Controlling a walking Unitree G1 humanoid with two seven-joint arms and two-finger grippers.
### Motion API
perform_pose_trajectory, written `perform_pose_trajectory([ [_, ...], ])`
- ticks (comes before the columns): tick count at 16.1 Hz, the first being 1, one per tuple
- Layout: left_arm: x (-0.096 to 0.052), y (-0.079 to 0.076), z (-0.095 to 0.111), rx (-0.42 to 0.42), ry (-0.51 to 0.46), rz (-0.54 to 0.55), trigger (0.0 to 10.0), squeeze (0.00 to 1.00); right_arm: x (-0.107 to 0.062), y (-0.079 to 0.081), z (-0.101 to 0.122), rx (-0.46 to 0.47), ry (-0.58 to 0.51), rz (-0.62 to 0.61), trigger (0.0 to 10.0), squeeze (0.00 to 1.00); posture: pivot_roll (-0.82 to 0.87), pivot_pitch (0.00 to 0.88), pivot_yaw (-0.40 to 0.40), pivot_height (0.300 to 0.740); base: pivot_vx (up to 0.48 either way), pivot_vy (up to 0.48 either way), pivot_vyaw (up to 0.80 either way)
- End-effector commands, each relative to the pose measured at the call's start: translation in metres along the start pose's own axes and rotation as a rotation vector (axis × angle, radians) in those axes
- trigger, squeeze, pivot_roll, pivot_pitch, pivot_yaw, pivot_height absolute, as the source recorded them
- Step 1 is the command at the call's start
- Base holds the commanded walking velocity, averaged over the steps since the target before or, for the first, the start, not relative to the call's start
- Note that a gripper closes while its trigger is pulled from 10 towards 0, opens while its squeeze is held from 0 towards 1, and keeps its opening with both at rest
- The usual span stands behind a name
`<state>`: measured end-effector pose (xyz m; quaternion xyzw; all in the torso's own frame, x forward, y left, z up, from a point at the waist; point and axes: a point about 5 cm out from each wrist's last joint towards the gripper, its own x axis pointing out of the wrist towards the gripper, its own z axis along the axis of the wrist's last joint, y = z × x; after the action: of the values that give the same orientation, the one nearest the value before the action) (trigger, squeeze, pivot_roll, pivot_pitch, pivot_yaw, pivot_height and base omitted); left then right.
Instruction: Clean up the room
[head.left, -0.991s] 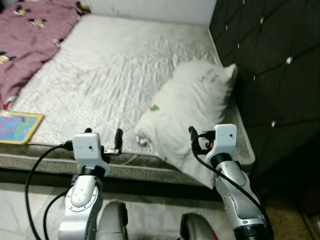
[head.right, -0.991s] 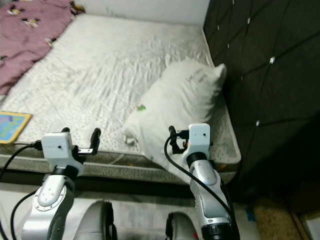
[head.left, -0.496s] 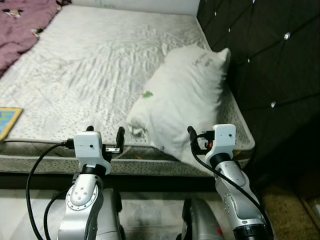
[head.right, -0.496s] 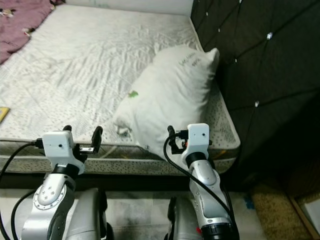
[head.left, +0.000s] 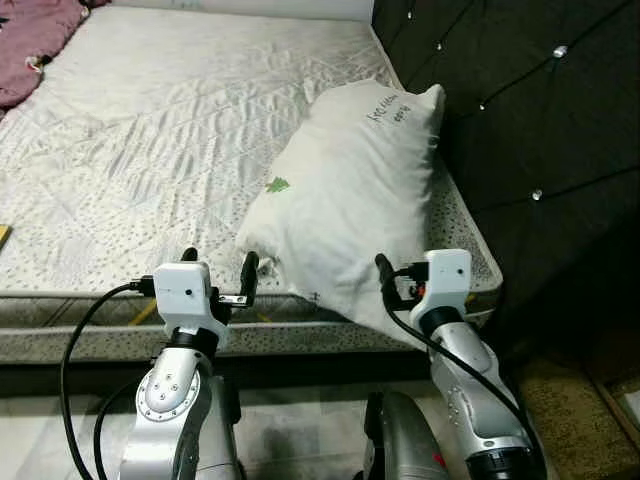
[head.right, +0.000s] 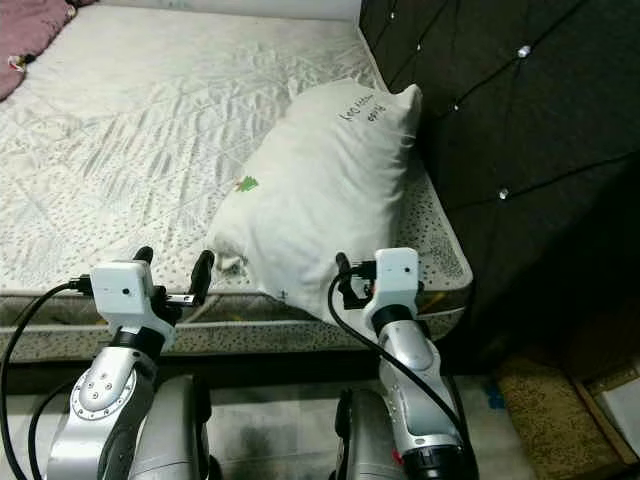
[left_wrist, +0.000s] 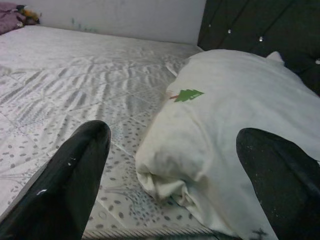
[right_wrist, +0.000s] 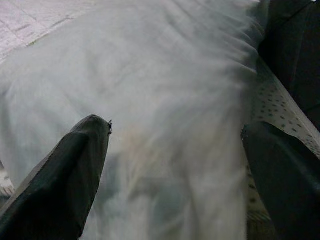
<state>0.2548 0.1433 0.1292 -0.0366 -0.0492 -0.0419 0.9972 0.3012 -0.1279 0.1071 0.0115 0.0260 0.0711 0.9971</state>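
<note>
1. The robot stands at the near edge of the bed (head.left: 150, 150), both arms raised toward a white pillow (head.left: 345, 200) that lies askew on the mattress, its near end hanging a little over the edge and its far corner close to the dark tufted headboard (head.left: 520, 110) on the right.
2. The left gripper (head.left: 218, 270) hovers just at the pillow's near left corner, its two black fingers spread wide and holding nothing.
3. The right gripper (head.left: 400, 275) sits just in front of the pillow's near right side; from its wrist camera the fingers (right_wrist: 65, 175) are parted with the pillow between them, not yet pinching.
4. To my eye the step in hand is reaching for the pillow, to straighten it.
5. Next, both arms probably need to push forward until cloth sits between the fingers, then close and lift together.
6. A purple blanket (head.left: 30, 40) lies at the far left corner, likely a later job.
</note>
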Motion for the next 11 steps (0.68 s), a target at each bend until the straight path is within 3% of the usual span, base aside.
perform_pose_trajectory([
  [1,-0.0003,-0.0016,-0.0005,-0.004,-0.001,-0.009,10.0,0.00,0.0000,-0.0028,0.0011,-0.003,-0.009,-0.002,10.0,0.00,-0.03,0.126,-0.059,0.513,0.480,0.000,0.00],
  [4,0.0011,-0.0020,-0.0028,-0.004,0.016,-0.006,10.0,0.00,0.0002,-0.0019,0.0023,-0.006,-0.014,0.006,10.0,0.00,-0.03,0.127,-0.059,0.478,0.354,0.000,0.00],
  [6,0.0015,-0.0021,-0.0030,-0.002,0.018,-0.004,10.0,0.00,0.0008,-0.0017,0.0024,-0.004,-0.017,0.007,10.0,0.00,-0.03,0.127,-0.059,0.478,0.283,0.000,0.00],
  [11,0.0028,-0.0035,-0.0048,-0.003,0.026,0.004,10.0,0.00,0.0022,-0.0008,0.0006,-0.046,-0.004,0.020,10.0,0.00,-0.03,0.127,-0.059,0.478,0.000,0.000,0.00],
])
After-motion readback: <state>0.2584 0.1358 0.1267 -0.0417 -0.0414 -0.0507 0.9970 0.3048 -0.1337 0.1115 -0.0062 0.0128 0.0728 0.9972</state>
